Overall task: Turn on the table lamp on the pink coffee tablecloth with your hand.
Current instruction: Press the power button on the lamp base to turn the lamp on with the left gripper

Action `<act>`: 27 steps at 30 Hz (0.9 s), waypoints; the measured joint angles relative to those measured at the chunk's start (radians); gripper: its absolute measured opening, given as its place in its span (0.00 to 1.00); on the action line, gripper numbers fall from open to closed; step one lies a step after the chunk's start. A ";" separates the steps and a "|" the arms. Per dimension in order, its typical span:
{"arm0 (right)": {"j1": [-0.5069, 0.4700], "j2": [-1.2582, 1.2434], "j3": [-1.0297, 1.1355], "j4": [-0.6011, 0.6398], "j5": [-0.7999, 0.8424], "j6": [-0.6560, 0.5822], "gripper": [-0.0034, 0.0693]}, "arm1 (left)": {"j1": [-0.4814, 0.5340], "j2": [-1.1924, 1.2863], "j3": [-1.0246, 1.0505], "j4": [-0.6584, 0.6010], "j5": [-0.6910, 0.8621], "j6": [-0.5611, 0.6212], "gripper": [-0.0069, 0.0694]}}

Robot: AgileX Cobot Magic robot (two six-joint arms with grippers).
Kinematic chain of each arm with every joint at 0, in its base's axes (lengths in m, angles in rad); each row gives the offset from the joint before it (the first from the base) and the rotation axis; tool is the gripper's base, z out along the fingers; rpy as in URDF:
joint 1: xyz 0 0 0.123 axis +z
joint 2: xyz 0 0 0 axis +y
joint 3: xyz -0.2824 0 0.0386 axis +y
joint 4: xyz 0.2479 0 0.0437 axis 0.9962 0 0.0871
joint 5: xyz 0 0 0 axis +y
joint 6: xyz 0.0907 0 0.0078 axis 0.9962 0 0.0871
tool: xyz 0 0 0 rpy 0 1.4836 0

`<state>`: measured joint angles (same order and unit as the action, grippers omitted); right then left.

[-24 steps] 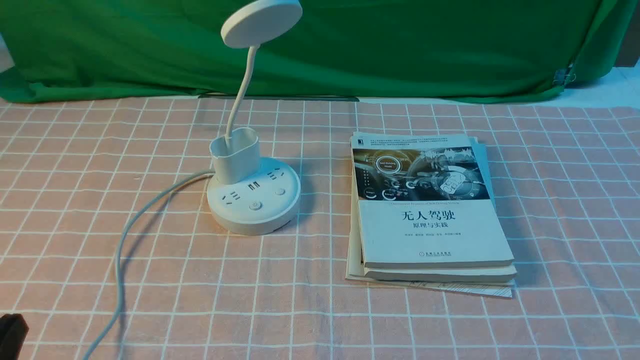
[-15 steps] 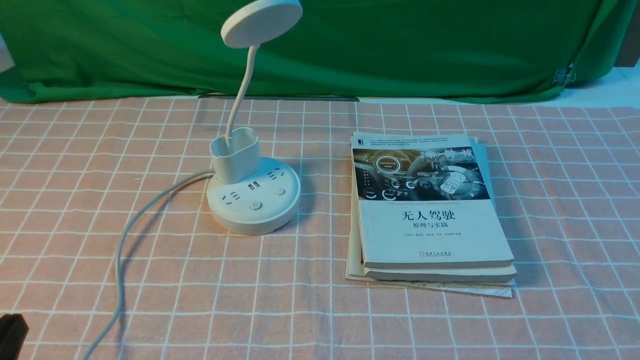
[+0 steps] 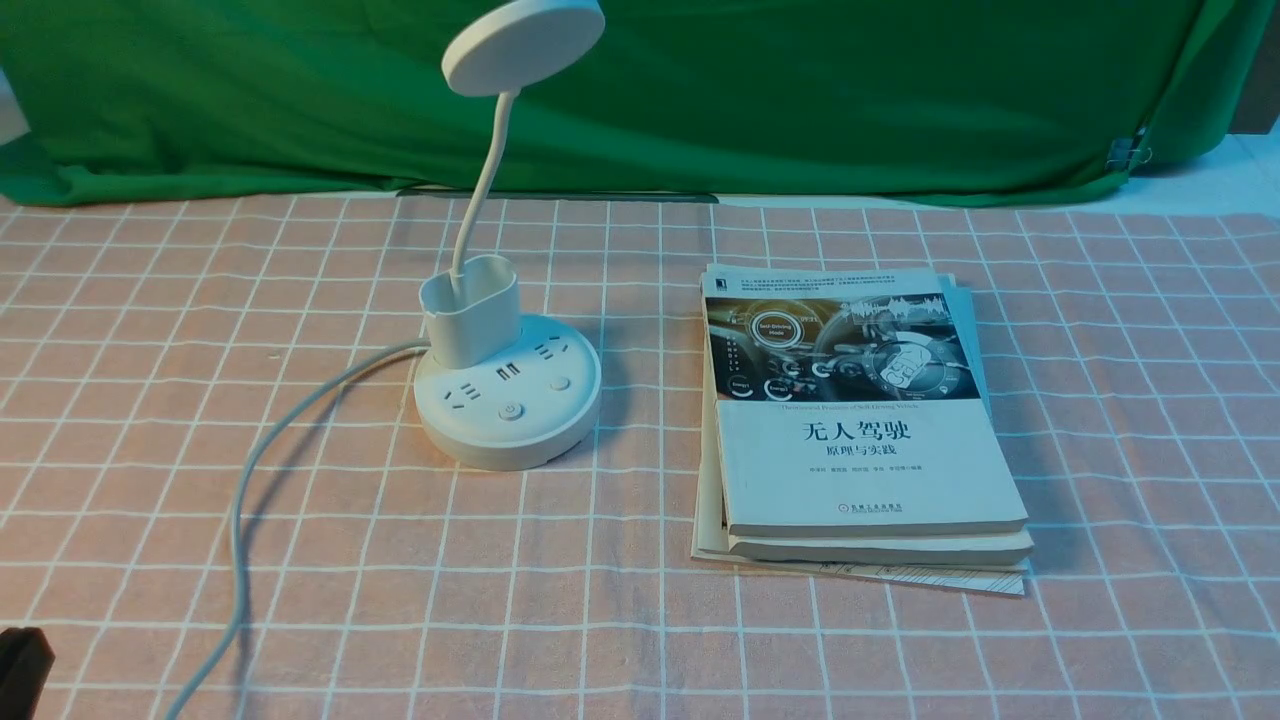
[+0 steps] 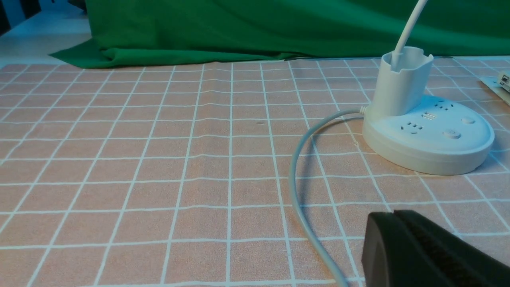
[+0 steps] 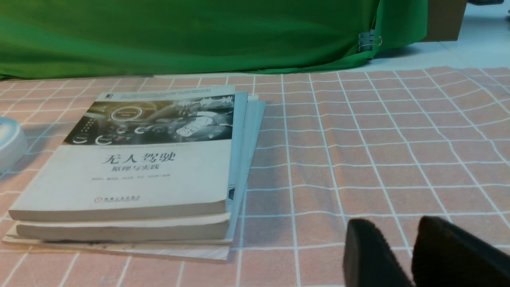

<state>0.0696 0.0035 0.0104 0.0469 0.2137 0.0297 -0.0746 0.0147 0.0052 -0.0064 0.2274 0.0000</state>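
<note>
The table lamp [image 3: 508, 400] stands unlit on the pink coffee tablecloth [image 3: 300, 620], left of the worktop's centre. Its round head [image 3: 523, 45] is raised toward the far edge and shows no glow. Almost nothing has changed in the past second: lamp, cord [image 3: 240, 500] and the stack of books [image 3: 860, 440] to its right lie exactly as before. Only the black tip at the near-left corner shows a shade less in the front view. By this reading the task has barely begun, since no press has been made and the approach is all still ahead.

The power button [image 4: 451, 134] sits on the base's near side, facing the robot and unobstructed. The left gripper [image 4: 394, 217] is low over the cloth by the near-left corner. Its fingers are pressed together and hold nothing, and the cord runs just beside them. The lamp base is well apart from it, further in and toward the centre. This looks the likelier hand for the press.

The right gripper [image 5: 398, 228] hovers near the near edge on the right, beyond the books. Its fingers are parted by a narrow gap and are empty. The lamp's base is just visible past the books.
</note>
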 joint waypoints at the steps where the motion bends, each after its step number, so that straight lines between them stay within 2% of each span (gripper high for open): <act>1: 0.000 0.000 0.000 0.000 0.000 0.000 0.38 | 0.000 0.000 0.000 0.006 0.000 0.000 0.12; 6: 0.000 0.000 0.000 0.000 0.000 0.000 0.38 | 0.000 0.000 0.000 0.006 -0.019 0.000 0.12; 9: 0.000 0.000 0.000 0.000 0.000 0.000 0.38 | 0.000 0.000 0.000 0.006 -0.107 0.000 0.12; 11: 0.000 0.000 0.000 0.000 0.000 0.000 0.38 | 0.000 0.000 0.000 0.006 -0.227 0.000 0.12; 12: 0.000 0.000 0.000 0.000 0.000 0.000 0.38 | 0.000 0.000 0.000 0.006 -0.240 0.000 0.12; 16: 0.000 0.000 0.000 0.000 0.000 0.000 0.38 | 0.000 0.000 0.000 0.006 -0.514 0.000 0.12; 21: 0.000 0.000 0.000 0.000 0.000 0.000 0.38 | 0.000 0.000 0.000 0.012 -0.712 -0.010 0.12; 22: 0.000 0.000 0.000 0.000 0.000 0.000 0.38 | 0.000 0.000 0.000 0.012 -0.737 -0.027 0.12; 27: 0.000 0.000 0.000 0.000 0.000 0.000 0.38 | 0.000 0.000 -0.003 0.029 -0.958 -0.340 0.12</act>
<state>0.0696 0.0035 0.0104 0.0469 0.2137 0.0297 -0.0746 0.0147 0.0017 0.0222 -0.7309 -0.3402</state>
